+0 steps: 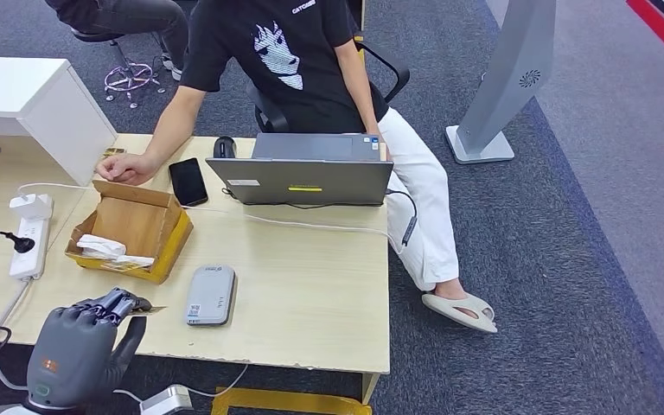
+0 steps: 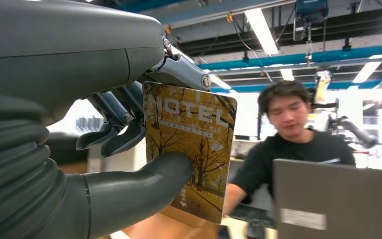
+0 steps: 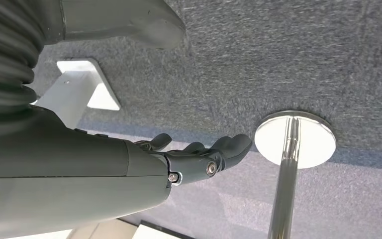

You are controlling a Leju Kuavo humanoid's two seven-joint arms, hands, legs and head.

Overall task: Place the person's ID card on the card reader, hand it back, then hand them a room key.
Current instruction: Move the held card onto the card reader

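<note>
— Pinching the key card [image 2: 189, 149] between thumb and fingers, the left hand [image 1: 86, 341] hovers beside the reader [image 1: 210, 295]. Why upright?
— Probably so the person [image 1: 277, 60] can take it. The right hand [image 3: 199, 157] hangs empty, fingers loosely apart.

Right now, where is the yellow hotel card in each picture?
Head view: the hotel card pokes out edge-on from the left hand, beside the grey card reader.
Left wrist view: it sits at the picture's centre, pinched by the thumb.
Right wrist view: not in it.
Shared landmark: the laptop, also at.
</note>
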